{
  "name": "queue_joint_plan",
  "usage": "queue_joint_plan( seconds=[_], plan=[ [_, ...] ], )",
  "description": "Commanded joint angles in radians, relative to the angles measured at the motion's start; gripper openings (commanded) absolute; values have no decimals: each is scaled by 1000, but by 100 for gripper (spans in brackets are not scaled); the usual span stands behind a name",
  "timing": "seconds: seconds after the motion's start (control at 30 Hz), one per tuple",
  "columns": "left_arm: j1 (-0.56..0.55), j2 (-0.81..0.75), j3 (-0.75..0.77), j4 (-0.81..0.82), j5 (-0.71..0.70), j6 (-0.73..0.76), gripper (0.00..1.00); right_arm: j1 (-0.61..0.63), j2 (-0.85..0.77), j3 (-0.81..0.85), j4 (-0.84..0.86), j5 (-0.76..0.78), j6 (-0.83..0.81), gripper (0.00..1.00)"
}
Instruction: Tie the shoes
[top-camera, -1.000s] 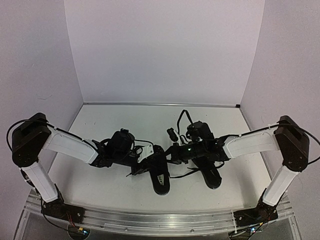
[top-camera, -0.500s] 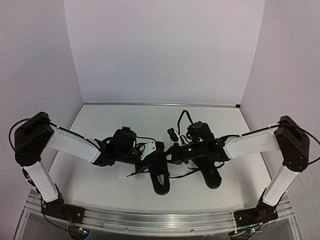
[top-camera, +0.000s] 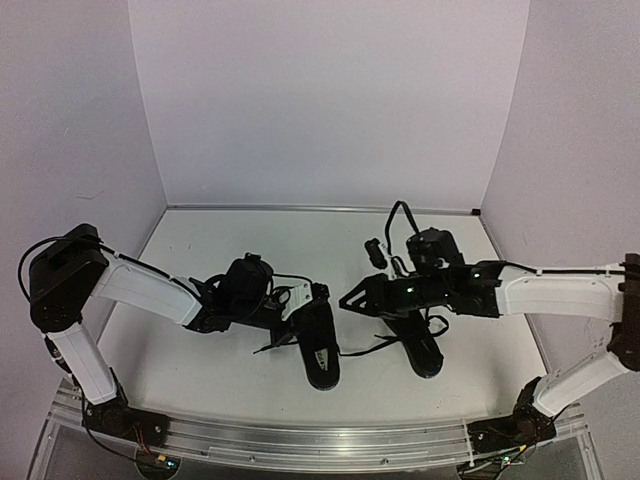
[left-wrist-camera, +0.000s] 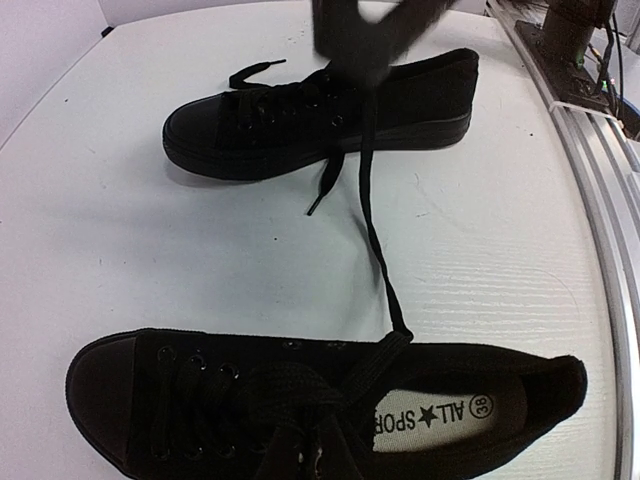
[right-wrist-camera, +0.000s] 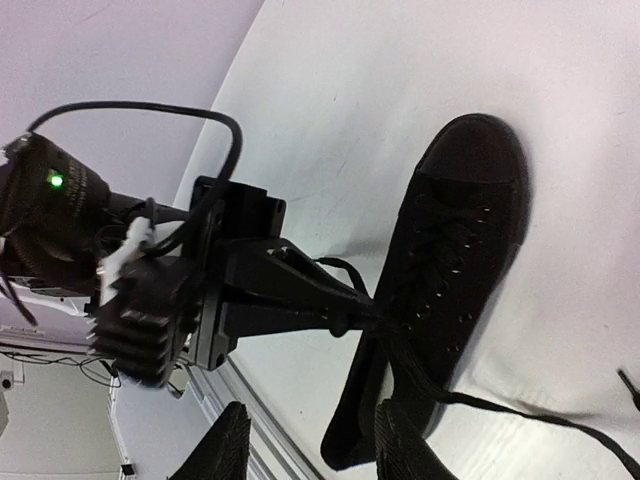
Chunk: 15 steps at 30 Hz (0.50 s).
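Observation:
Two black shoes lie side by side on the white table. The left shoe (top-camera: 320, 345) shows a white insole label (left-wrist-camera: 435, 415). My left gripper (top-camera: 305, 298) sits over its lacing, shut on the laces (right-wrist-camera: 372, 318), with its own fingers barely visible at the bottom of the left wrist view. One thin lace (left-wrist-camera: 375, 230) stretches from this shoe toward the right shoe (top-camera: 420, 345) (left-wrist-camera: 320, 115). My right gripper (top-camera: 346, 300) hovers between the shoes, fingers (right-wrist-camera: 400, 440) apart, nothing between them.
White walls enclose the table on three sides. The metal rail (top-camera: 300, 440) with both arm bases runs along the near edge. Loose lace ends (left-wrist-camera: 250, 72) trail off the right shoe onto the table.
My left gripper has closed on the left shoe's laces. My right gripper has opened and its arm has swung back to the right, away from the left shoe.

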Motion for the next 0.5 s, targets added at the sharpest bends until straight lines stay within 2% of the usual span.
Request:
queue_joint_plan(
  seconds=[0.0,0.17,0.33,0.47],
  plan=[
    [-4,-8,18,52,10,-8,0,4,-154,-83,-257,158,18,41],
    [-4,-6,12,65,-2,-7,0,36,-237,-233,-257,243,206,42],
    [-4,-2,11,71,-2,-10,0,100,-296,-343,-199,429,396,39],
    [-4,-1,8,82,-5,-9,0,133,-310,-397,-124,570,471,35]
  ],
)
